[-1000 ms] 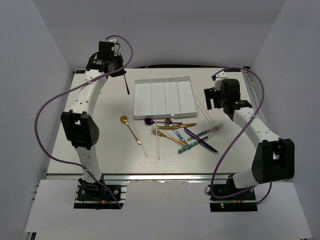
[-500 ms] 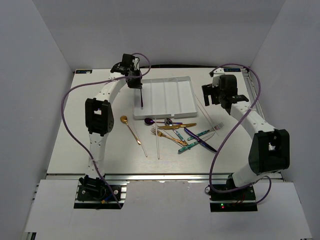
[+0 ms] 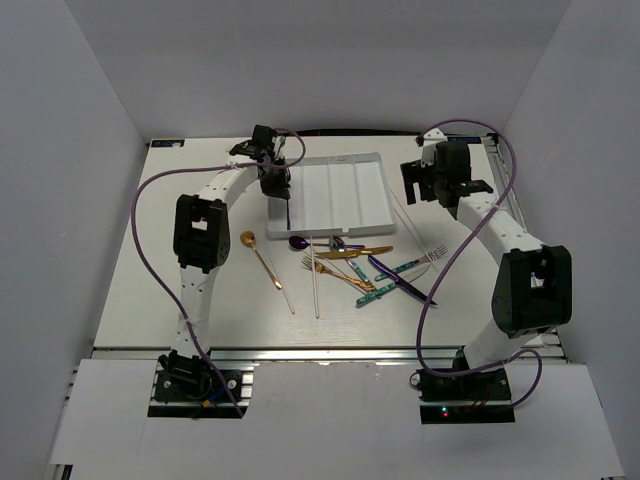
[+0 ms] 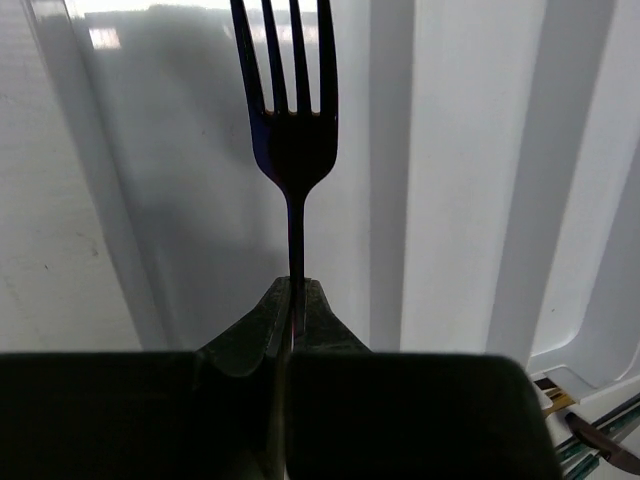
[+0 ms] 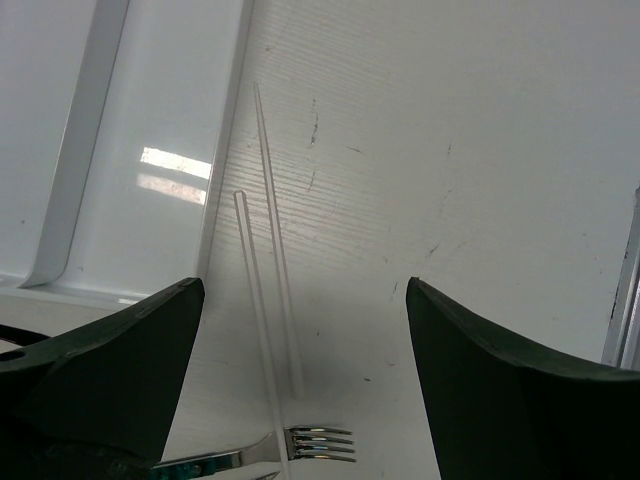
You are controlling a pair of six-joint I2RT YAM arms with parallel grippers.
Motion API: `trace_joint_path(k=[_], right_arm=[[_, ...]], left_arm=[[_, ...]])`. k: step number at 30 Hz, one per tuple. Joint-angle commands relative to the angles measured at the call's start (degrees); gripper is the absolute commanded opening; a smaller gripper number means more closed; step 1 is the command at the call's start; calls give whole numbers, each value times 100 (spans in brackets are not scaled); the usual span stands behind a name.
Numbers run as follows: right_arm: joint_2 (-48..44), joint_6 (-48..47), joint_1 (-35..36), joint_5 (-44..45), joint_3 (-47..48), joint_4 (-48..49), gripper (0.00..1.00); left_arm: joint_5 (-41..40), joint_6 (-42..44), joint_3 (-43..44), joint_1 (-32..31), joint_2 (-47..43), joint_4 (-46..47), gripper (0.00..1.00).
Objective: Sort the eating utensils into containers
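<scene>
While left tool (image 4: pixel 293 302) grips the fork (image 4: pixel 293 150) by its stem — tines over the tray (image 4: pixel 455 200), right tool (image 5: pixel 305 350) wide above chopsticks (image 5: pixel 278 250)

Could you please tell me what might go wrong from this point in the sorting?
1. The left tool pinches the dark fork only by its thin handle, tines pointing toward the back of the leftmost compartment of the tray. Released from there, it could tip across a divider or over the rim.
2. The open right tool hovers above two thin chopsticks lying right beside the tray's edge. A finger might strike the rim, or catch just one stick.
</scene>
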Motion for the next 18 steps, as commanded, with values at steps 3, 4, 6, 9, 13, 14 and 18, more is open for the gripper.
trace_joint_path(k=[3, 4, 6, 9, 13, 14, 18], right_arm=[[-7, 20, -35, -96, 313, -53, 88], [-15, 11, -26, -104, 305, -53, 88], [-50, 11, -35, -96, 305, -53, 88], [-94, 20, -35, -96, 278, -62, 88], [-165, 29, -35, -96, 234, -53, 88], [-191, 38, -35, -87, 226, -53, 88], [-288, 29, -35, -61, 120, -53, 89]], left_arm=[[184, -240, -199, -3, -230, -31, 14], [184, -240, -217, -3, -256, -40, 20], [10, -266, -208, 6, -379, -92, 47], [-376, -301, -138, 23, -695, -268, 63], [-816, -407, -558, 102, -1450, -382, 59], [-879, -477, -916, 164, -1835, -417, 54], [-879, -731, -2104, 330, -2532, -715, 48]])
